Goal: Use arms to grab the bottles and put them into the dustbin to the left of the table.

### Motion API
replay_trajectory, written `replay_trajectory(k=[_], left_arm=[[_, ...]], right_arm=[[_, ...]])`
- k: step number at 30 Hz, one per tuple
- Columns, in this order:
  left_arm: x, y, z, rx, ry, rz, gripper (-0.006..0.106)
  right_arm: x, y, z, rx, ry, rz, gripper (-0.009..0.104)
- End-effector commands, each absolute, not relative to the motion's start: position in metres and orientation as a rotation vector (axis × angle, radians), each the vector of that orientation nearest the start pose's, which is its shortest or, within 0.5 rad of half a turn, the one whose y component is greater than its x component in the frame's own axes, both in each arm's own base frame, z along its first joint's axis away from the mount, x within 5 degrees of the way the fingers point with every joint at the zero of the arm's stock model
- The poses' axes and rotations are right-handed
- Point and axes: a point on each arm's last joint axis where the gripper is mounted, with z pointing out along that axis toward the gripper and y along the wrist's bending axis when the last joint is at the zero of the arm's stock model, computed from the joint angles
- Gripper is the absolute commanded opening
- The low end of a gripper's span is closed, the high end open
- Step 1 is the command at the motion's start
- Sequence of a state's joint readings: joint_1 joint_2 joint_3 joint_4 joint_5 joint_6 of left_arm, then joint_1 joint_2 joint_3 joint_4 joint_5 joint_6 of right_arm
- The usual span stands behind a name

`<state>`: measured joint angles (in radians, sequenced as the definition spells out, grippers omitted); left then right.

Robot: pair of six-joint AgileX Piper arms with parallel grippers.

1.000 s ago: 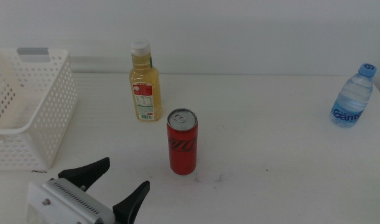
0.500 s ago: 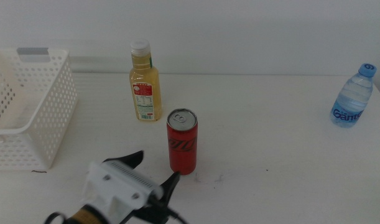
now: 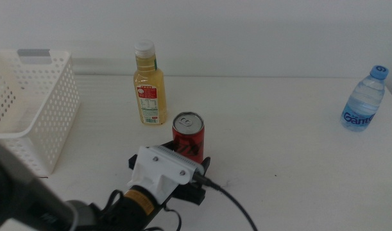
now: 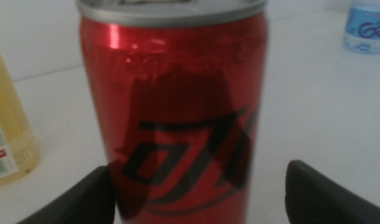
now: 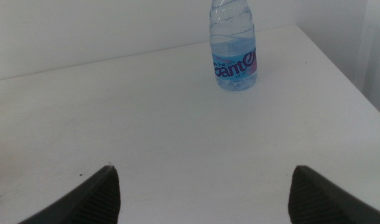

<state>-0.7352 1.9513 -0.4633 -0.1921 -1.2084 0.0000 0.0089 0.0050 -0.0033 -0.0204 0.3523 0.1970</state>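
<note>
A red can stands upright mid-table, and in the left wrist view the can fills the picture. My left gripper is open, with one jaw on each side of the can's lower half; the gripper shows gaps between jaws and can. The yellow-juice bottle stands behind the can, and its edge shows beside it. The clear water bottle stands at the far right. My right gripper is open over bare table, well short of the water bottle. The dustbin sits at the left.
The white table stretches bare between the can and the water bottle, whose lower part also shows in the left wrist view. The left arm's white bracket and black cable lie in front of the can.
My left gripper has travelled forward and to the right from the near-left table edge, and its open jaws now straddle the red can. The bottles, can and dustbin have not moved.
</note>
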Motion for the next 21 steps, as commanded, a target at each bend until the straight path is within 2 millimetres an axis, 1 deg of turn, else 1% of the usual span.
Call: replay_trajectory(k=[1,4,8,11,21], left_arm=[[0.236,-0.190,0.106,0.429,1.717,-0.423,0.094],[0.242,-0.194,0.102,0.417,1.718,-0.416,0.094],[0.248,-0.196,0.105,0.373,1.704,-0.406,0.094],[0.251,-0.197,0.107,0.371,1.701,-0.399,0.094],[0.252,-0.198,0.106,0.368,1.719,-0.396,0.094]], right_arm=[[0.053,-0.001,0.182,0.159,1.821,0.114,0.074],[0.053,-0.001,0.182,0.159,1.821,0.114,0.074],[0.053,-0.001,0.182,0.159,1.821,0.114,0.074],[0.053,-0.001,0.182,0.159,1.821,0.114,0.074],[0.053,-0.001,0.182,0.159,1.821,0.114,0.074]])
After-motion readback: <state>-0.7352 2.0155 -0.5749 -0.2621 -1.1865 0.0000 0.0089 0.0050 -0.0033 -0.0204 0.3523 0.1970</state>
